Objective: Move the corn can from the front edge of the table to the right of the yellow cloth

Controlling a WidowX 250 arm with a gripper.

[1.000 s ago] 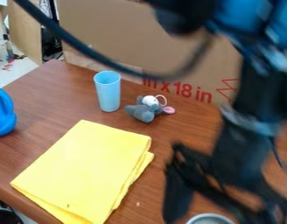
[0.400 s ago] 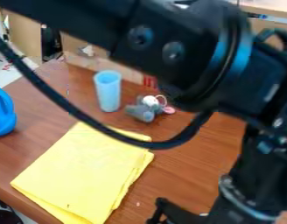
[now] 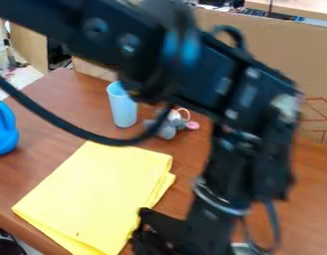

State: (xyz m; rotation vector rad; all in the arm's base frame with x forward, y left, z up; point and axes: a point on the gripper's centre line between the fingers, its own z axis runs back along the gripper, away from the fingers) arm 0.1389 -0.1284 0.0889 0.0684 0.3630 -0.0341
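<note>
Honestly, I cannot tell if the black gripper [image 3: 151, 240] is open or closed; near it the yellow cloth [image 3: 93, 191] lies on the table [image 3: 53, 97], and too low swing of the arm [image 3: 219, 174] could drag its edge

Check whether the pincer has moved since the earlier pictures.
Yes. The pincer has shifted left in the view: earlier it was right of the yellow cloth, and now it overlaps the cloth's lower right edge.
</note>
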